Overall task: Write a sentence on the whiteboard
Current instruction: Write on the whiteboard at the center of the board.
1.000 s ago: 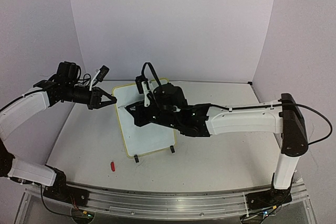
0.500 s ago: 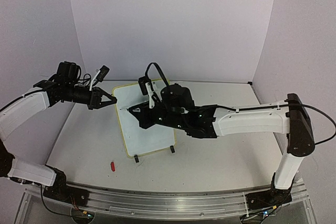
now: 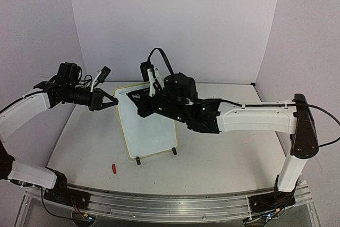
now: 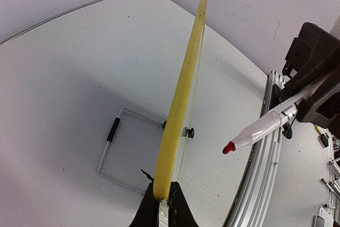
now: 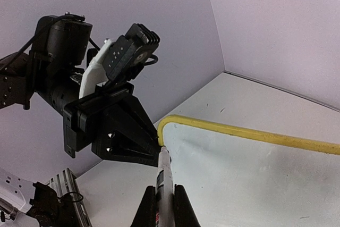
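Heads up, your left claw [image 4: 159, 203] pinches the yellow-rimmed whiteboard [image 3: 149, 131] standing on the worktop [image 3: 228, 155] and your right claw [image 5: 165, 206] grips a red-tipped marker [image 4: 260, 128] at its top corner, so pressing hard could tip it.

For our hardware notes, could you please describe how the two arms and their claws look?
The left arm and right arm have smooth white shells with black joints. The left claw and right claw are black, angular and wedge-shaped. A black cable loops above the right wrist.
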Tool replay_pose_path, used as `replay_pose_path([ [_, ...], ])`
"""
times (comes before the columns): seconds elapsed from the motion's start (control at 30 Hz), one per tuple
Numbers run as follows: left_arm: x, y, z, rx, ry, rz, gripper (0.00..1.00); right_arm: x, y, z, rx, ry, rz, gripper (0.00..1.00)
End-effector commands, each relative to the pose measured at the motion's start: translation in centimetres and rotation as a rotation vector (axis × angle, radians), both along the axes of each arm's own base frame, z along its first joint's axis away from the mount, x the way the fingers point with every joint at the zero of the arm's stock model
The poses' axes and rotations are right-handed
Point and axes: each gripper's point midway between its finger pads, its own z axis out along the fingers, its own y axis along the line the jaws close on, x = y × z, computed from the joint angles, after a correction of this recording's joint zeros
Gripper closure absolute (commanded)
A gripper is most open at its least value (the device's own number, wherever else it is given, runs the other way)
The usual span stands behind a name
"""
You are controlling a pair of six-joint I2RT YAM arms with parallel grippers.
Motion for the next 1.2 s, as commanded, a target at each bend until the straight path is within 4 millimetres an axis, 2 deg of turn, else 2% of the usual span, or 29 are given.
replay_pose_path([
  [0.0,0.6,0.8,-1.3,0.061,-0.003,0.046,1.0,0.5,1.0,1.0,0.011,-0.04,-0.011,1.0],
  [0.2,0.6,0.8,-1.3,0.06,0.0,0.044,1.0,0.9,1.5,0.6,-0.005,-0.043,-0.019,1.0],
  [0.5,0.5,0.7,-1.3,0.056,0.0,0.037,1.0,2.6,0.6,-0.8,-0.042,-0.046,-0.13,1.0],
  [0.73,0.4,0.6,-1.3,0.053,0.002,0.03,1.0,2.9,0.2,-2.1,-0.077,-0.039,-0.157,1.0],
  [1.17,0.3,0.6,-1.3,0.05,0.0,0.026,1.0,2.3,-0.4,-6.8,-0.143,0.048,-0.147,1.0],
])
